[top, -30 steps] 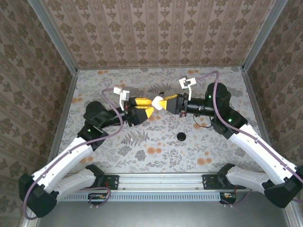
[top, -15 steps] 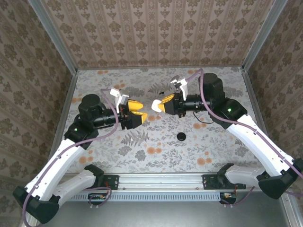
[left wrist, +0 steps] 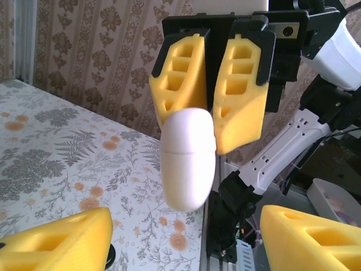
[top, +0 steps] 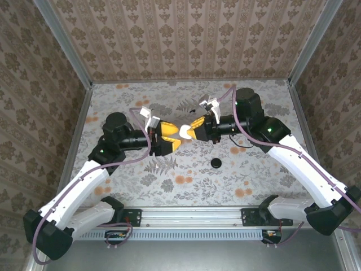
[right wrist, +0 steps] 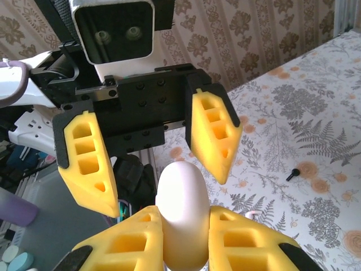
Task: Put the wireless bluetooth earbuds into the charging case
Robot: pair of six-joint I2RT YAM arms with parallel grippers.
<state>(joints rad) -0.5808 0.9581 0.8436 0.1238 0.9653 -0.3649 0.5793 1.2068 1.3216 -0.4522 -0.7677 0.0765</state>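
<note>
Over the middle of the floral table [top: 113,101], clamping the closed white charging case [left wrist: 188,158] between the yellow fingers of the right gripper [top: 192,130], free end aimed at the left gripper [top: 175,137]. Keeping that one spread wide and gripping nothing, close to the case end. Noting a tiny black earbud [right wrist: 291,174] lying on the table, well apart from both.
</note>
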